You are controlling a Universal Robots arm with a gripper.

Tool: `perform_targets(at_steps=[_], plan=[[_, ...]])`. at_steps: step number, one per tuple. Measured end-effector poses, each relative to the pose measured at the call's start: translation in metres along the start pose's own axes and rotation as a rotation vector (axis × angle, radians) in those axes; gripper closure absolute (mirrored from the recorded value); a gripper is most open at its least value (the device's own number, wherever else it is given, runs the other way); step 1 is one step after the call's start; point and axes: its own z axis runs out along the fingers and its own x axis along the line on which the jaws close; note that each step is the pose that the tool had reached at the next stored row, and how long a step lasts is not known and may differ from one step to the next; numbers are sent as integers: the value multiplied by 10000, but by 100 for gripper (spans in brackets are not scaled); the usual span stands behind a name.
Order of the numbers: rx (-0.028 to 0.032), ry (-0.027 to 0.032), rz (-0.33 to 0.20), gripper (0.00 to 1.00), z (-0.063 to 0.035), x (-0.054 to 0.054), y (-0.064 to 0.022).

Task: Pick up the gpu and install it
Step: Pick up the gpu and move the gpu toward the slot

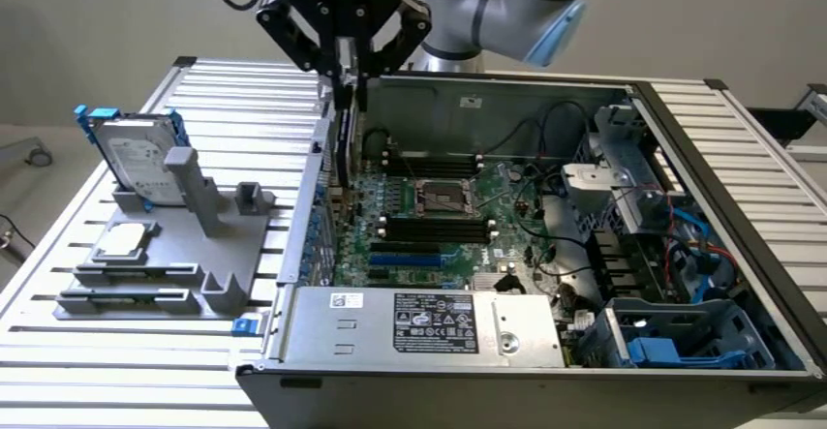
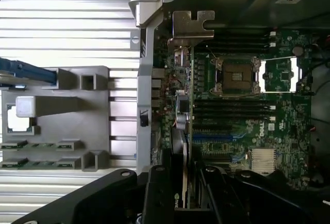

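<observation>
Plainly the gripper [image 1: 345, 61] is clamped on the gpu [image 1: 347, 129], which hangs on edge over the motherboard [image 1: 510, 192] beside the case wall [image 1: 301, 216], and I reckon a slight tilt could jam it crooked.

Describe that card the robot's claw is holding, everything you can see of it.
The gpu is a thin, flat, dark card seen edge-on, with what looks like a silver metal bracket at the end away from the gripper. It hangs upright, pinched at its top by the gripper, inside the open case, close to the wall on the exterior view's left, by the green motherboard. Whether it touches a slot cannot be told.
</observation>
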Motion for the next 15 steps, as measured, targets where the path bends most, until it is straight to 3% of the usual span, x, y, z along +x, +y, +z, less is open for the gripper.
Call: perform_targets(at_steps=[15], plan=[[134,0,1,74,265,-687,-25]])
